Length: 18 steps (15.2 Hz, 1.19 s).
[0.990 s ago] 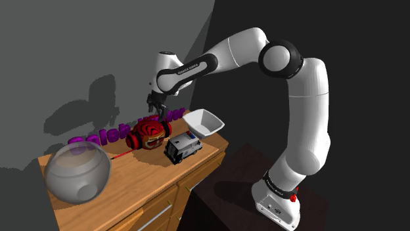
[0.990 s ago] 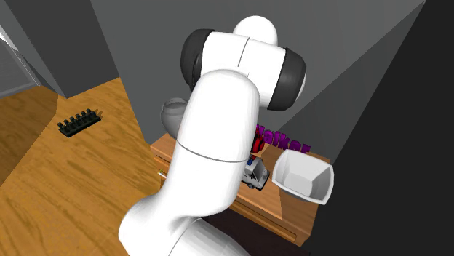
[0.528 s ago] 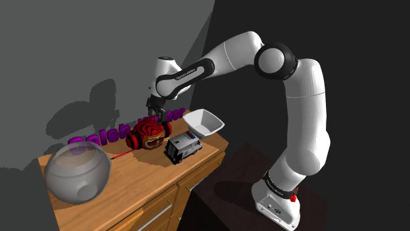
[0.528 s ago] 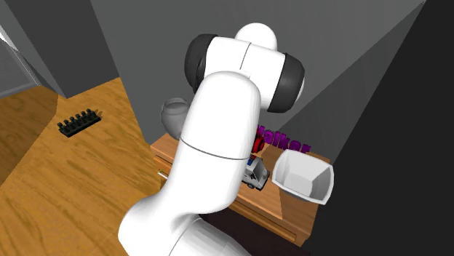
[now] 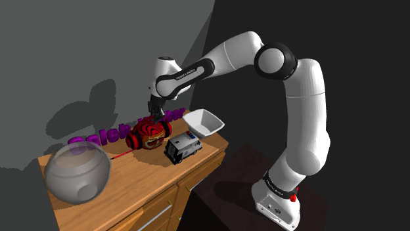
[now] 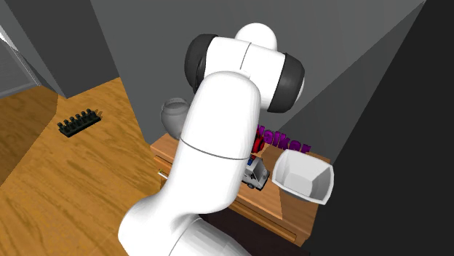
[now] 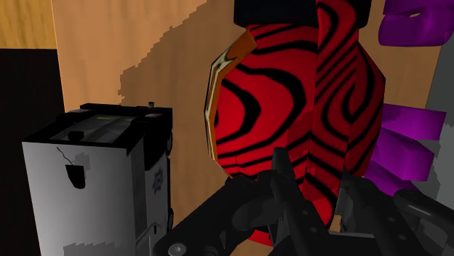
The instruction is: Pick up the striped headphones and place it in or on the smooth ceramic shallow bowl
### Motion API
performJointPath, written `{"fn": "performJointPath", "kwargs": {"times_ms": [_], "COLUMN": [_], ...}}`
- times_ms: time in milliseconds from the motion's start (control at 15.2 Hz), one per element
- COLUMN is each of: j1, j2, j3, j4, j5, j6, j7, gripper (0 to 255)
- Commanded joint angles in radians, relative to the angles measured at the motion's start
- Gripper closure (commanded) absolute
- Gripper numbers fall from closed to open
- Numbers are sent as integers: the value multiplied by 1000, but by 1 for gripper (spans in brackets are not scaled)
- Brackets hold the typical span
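One striped headphones, one white bowl, one van; end effector fingers closed in around the headphones' band.

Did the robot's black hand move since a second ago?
Yes. In the shoulder view the gripper has come down, closer to the red-and-black striped headphones, which stayed put.
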Motion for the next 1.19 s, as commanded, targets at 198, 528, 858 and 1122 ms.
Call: {"fn": "performJointPath", "kwargs": {"times_ms": [198,528,858,1122], "j1": [0,-3,-10,-15], "j2": [0,-18,-61,-92], "j3": [0,4,14,20], "j4": [0,0,6,15], "j5": [0,5,18,28], "j6": [0,-18,-66,-105], "j7": [0,-2,-7,-11], "gripper": [255,255,255,255]}}
